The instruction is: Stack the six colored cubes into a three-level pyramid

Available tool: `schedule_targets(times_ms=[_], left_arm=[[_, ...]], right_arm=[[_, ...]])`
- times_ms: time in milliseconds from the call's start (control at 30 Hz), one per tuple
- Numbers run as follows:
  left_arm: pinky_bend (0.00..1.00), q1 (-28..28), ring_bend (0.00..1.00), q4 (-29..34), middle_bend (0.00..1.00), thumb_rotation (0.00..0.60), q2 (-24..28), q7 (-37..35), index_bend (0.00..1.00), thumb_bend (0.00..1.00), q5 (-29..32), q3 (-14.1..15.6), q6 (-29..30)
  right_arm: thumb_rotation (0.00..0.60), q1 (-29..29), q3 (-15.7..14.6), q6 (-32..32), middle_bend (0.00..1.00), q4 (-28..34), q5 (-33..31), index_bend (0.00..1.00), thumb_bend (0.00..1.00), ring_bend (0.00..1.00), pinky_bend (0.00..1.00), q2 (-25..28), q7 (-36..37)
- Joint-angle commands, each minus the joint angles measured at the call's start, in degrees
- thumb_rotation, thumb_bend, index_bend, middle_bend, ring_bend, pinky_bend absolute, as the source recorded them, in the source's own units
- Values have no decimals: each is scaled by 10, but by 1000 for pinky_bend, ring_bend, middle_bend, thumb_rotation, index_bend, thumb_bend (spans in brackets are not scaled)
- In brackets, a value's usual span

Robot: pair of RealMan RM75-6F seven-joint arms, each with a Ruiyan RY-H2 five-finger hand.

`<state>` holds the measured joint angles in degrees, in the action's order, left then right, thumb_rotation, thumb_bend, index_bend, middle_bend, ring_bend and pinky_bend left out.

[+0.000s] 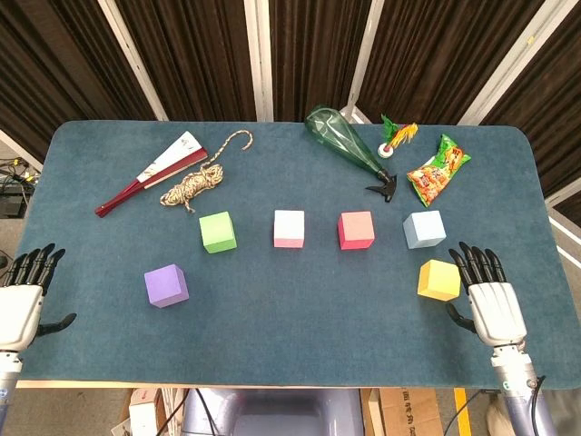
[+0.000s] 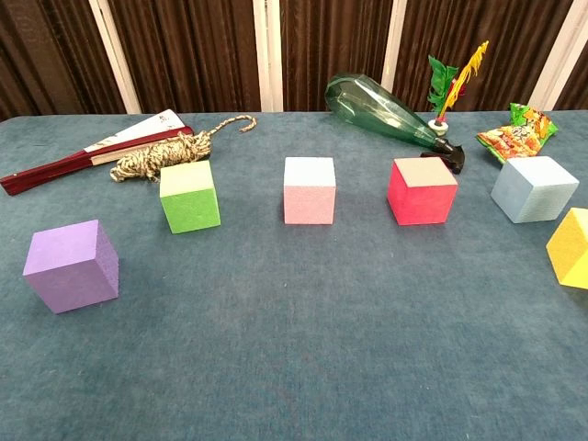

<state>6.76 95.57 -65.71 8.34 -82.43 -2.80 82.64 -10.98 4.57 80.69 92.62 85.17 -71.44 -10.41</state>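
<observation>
**Six cubes loose on the cloth, both hands released**

Spread across both views, a dark blue felt-covered table. At its two near corners in the head view, a white-and-black left hand and a white-and-black right hand, each held palm-down above the cloth with fingers apart, grasping nothing; neither visible in the chest view.

At the back, lying on its side, a green glass bottle with a black stopper end. To the far left, a folded red-and-white paper fan, and touching it a coil of tan twisted rope with one loose end curling away toward the back.

Resting flat, all unstacked and well apart from one another, six foam cubes. In a row across the middle: green cube, pink cube, red cube, light blue cube. Nearer the front edge, purple cube at the left, below the green one, and yellow cube just beside the right hand's fingertips in the head view, apparently not touching.

Behind the light blue cube, an orange-and-green snack packet. Beside the bottle neck, a small feathered shuttlecock in green, yellow and red.
</observation>
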Motion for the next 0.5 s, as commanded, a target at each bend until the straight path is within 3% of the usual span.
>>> schedule_targets(times_ms=[33, 500], left_arm=[[0, 0, 0, -1, 0, 600, 0, 1, 0, 0, 0, 0, 0], [0, 1, 0, 0, 0, 600, 0, -2, 0, 0, 6, -1, -5]], right_arm=[[600, 0, 1, -1, 0, -1, -1, 0, 291, 0, 0, 0, 1], [600, -1, 2, 3, 0, -3, 3, 0, 290, 0, 0, -2, 5]])
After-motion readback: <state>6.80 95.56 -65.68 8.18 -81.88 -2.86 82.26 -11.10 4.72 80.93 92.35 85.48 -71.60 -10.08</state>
